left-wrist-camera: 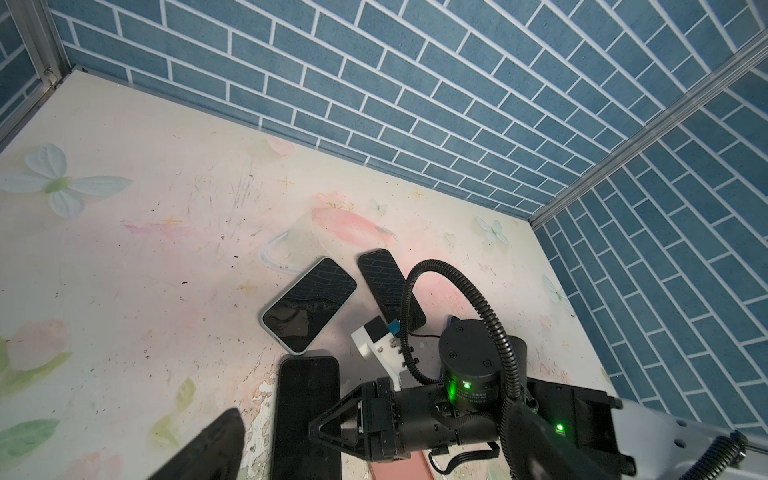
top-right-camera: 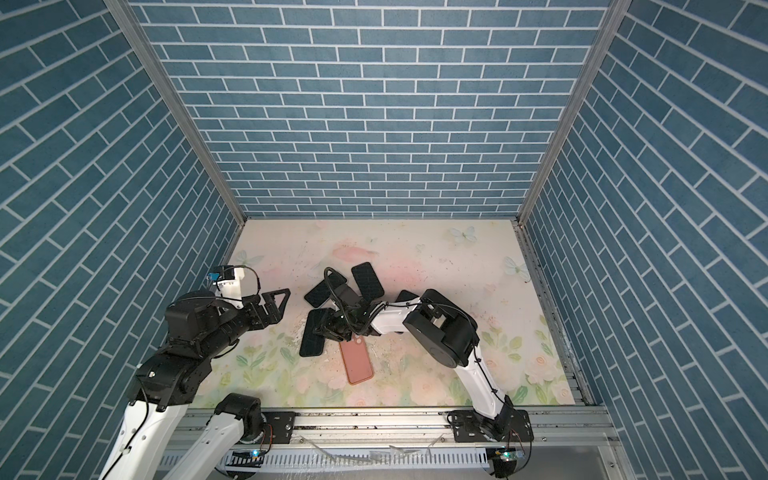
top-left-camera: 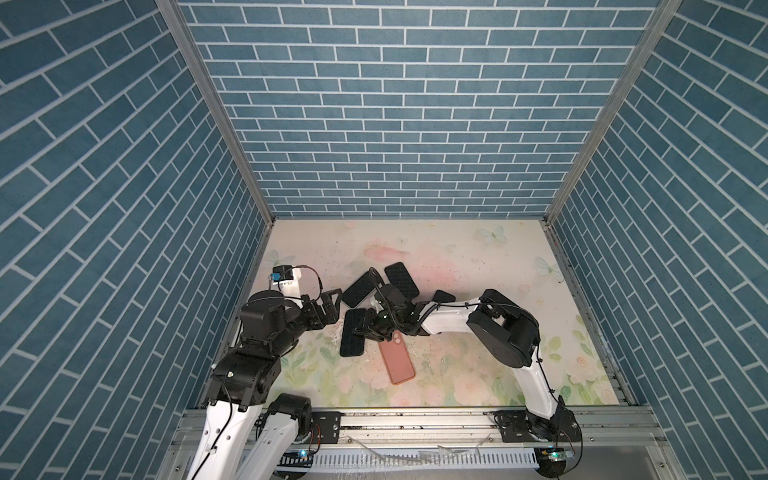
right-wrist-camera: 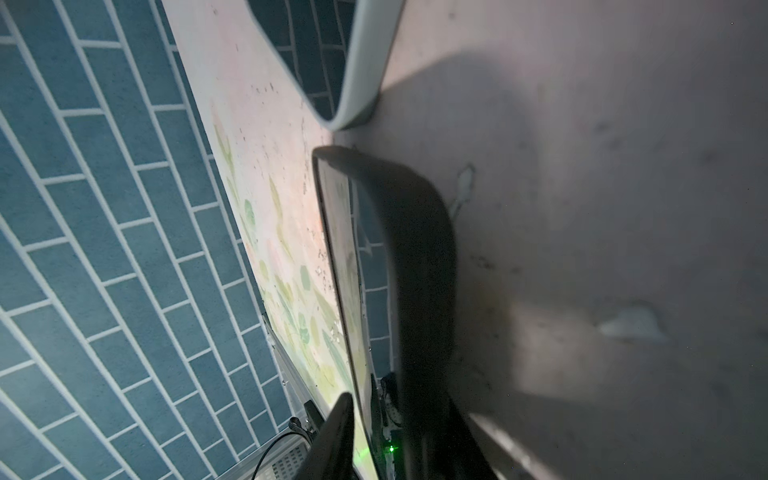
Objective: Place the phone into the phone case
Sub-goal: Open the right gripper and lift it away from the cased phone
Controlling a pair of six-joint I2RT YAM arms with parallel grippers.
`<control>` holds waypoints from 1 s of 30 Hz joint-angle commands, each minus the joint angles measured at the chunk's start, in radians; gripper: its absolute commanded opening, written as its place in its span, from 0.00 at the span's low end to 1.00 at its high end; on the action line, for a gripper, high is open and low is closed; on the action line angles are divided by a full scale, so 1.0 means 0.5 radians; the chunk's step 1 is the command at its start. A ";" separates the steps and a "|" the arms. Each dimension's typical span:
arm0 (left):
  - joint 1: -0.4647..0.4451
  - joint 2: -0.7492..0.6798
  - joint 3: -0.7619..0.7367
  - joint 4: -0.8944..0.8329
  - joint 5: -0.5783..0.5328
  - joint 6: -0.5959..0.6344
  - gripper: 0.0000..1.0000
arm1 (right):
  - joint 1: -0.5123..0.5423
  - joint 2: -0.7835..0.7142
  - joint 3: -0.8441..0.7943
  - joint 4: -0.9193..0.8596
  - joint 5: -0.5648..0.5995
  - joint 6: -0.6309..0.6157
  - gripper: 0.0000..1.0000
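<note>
1. In both top views, the black phone is seen lying flat on the flowered table, left of centre. The right gripper is reached across over the phone's far half. It is not clenched on the phone but opening. The pink phone case is laid flat just right of the phone and slightly nearer, apart from it. Its far end is partly hidden by the right arm. A light-edged phone and a third phone are laid farther back. The left gripper is held left of the phones, its jaws spread with nothing between them.

2. In the left wrist view, the black phone is shown screen up, with the light-edged phone just beyond it and the third phone beside that. The right gripper is placed at the black phone's right edge. A strip of the pink phone case is seen near it.

3. In the right wrist view, the black phone is seen edge-on, the table mirrored in its screen. One finger is seen over the screen with a thin gap. The gripper is opening. A corner of the light-edged phone is seen just beyond.
</note>
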 commanded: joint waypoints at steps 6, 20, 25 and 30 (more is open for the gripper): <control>-0.014 -0.009 0.029 -0.045 0.036 0.093 0.99 | -0.001 -0.153 0.017 -0.445 0.322 -0.219 0.45; -0.015 -0.129 0.169 -0.378 -0.580 -0.050 1.00 | -0.021 -0.792 0.158 -1.119 0.983 -0.885 0.53; -0.015 -0.061 0.066 -0.195 0.019 -0.078 0.94 | -0.106 -1.320 -0.032 -1.424 1.395 -1.169 0.53; -0.083 0.121 -0.056 -0.096 0.405 -0.205 0.95 | -0.319 -1.884 -0.536 -1.455 1.367 -1.124 0.63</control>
